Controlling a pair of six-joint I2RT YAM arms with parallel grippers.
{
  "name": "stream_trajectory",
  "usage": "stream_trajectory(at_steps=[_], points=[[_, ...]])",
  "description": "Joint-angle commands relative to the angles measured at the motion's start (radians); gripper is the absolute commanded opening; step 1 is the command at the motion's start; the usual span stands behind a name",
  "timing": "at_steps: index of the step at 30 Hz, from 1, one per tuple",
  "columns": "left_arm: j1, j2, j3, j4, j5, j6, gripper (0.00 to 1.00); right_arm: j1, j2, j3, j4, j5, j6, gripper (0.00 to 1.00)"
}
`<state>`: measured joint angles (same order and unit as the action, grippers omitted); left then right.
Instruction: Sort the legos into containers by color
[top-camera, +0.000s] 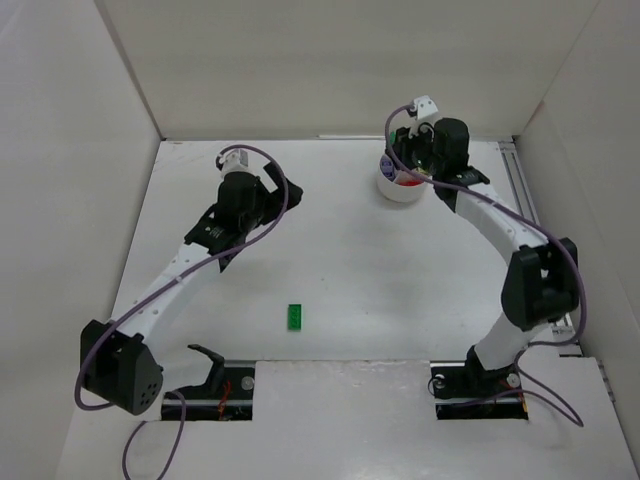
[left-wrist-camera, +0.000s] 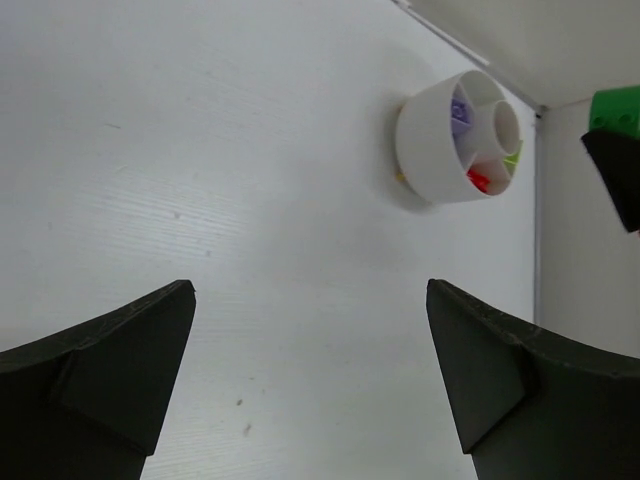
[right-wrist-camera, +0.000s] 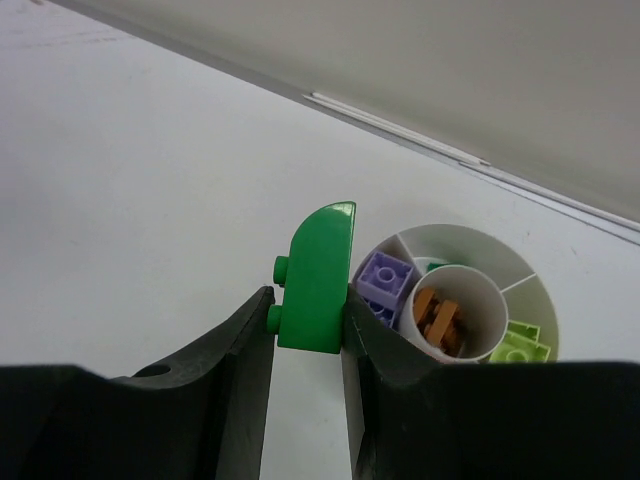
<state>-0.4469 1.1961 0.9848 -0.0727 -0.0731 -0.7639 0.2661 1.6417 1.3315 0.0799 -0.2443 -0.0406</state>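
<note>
the right jaws are clenching a green brick (right-wrist-camera: 315, 280) just above the dish (right-wrist-camera: 465, 245), beside its lavender wedge (right-wrist-camera: 385, 275); the drop is likely needing the green wedge (right-wrist-camera: 432, 266) just beyond. left jaws are hanging released, well apart from the dish.

Green lego (right-wrist-camera: 318, 280) upright by white divided dish (right-wrist-camera: 462, 243) of sorted bricks (right-wrist-camera: 385, 272); second green lego (top-camera: 294, 316) flat, apart.

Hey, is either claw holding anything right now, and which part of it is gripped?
The right claw pinches a green lego by its lower end, with the rounded top sticking out above. The left claw is open and holds nothing.
</note>
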Motion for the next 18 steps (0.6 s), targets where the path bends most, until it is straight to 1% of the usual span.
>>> stream_trajectory(at_steps=[1,2,3,5,6,7,9,10,13,18], points=[[0.062,0.031,0.06,-0.026,0.074,0.092,1.0,-0.022,0.102,0.148,-0.069,-0.026,-0.077,0.16],[0.076,0.043,0.06,-0.026,0.093,0.116,1.0,-0.031,0.134,0.22,-0.083,-0.026,-0.088,0.17],[0.103,0.068,0.06,-0.026,0.123,0.127,1.0,-0.042,0.198,0.254,-0.112,-0.009,-0.1,0.17],[0.123,0.092,0.06,-0.036,0.136,0.136,1.0,-0.042,0.26,0.326,-0.144,-0.009,-0.128,0.17],[0.123,0.114,0.06,-0.036,0.136,0.137,1.0,-0.042,0.289,0.387,-0.158,-0.009,-0.152,0.17],[0.137,0.125,0.06,-0.036,0.136,0.137,1.0,-0.042,0.341,0.412,-0.169,0.006,-0.153,0.17],[0.148,0.146,0.06,-0.036,0.168,0.146,1.0,-0.042,0.391,0.493,-0.189,0.028,-0.163,0.17],[0.157,0.167,0.06,-0.036,0.179,0.155,1.0,-0.042,0.433,0.52,-0.215,0.039,-0.174,0.17],[0.157,0.201,0.06,-0.036,0.205,0.169,1.0,-0.051,0.486,0.599,-0.262,0.063,-0.183,0.18],[0.157,0.236,0.06,-0.045,0.207,0.178,1.0,-0.051,0.52,0.61,-0.281,0.147,-0.183,0.23]])
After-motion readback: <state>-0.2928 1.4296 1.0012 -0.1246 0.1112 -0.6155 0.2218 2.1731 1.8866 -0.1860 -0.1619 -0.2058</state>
